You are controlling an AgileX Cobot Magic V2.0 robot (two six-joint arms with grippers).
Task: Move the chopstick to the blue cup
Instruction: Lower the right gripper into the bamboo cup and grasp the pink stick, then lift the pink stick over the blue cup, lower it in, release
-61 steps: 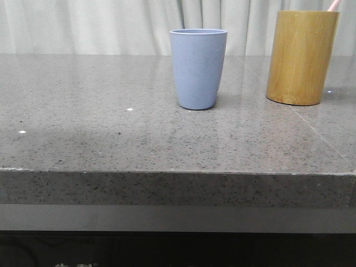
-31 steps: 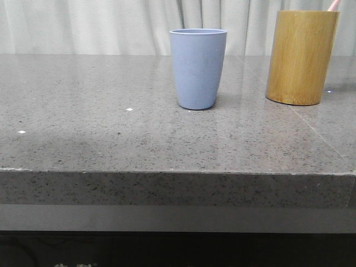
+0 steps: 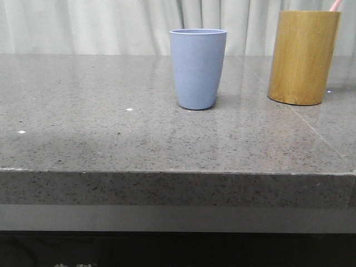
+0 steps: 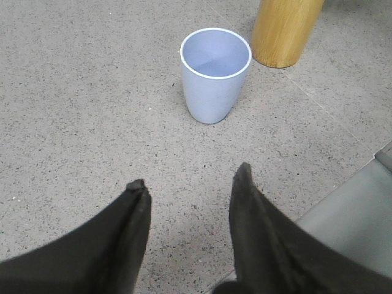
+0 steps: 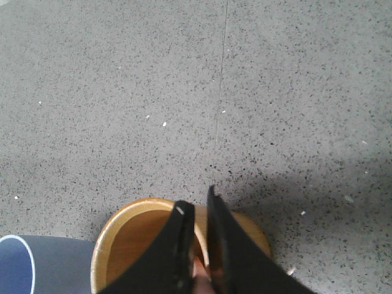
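We've got the chopstick (image 3: 335, 5) standing in the bamboo holder (image 3: 303, 57), its pink tip peeking over the rim; we judge it light, stiff and slick, best pinched near the top. Our right gripper (image 5: 196, 211) sits over the holder's mouth, fingers nearly together, apparently around the pink stick. Left gripper (image 4: 191, 182) hangs spread before the smooth, tapered blue cup (image 3: 198, 68) on the speckled counter (image 3: 111, 139).

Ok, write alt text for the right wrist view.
The right pincer, jaws nearly together, sits over the open mouth of a bamboo-coloured holder, with a bit of the pink chopstick between its fingers. Speckled grey counter lies beyond; the blue cup shows at one corner.
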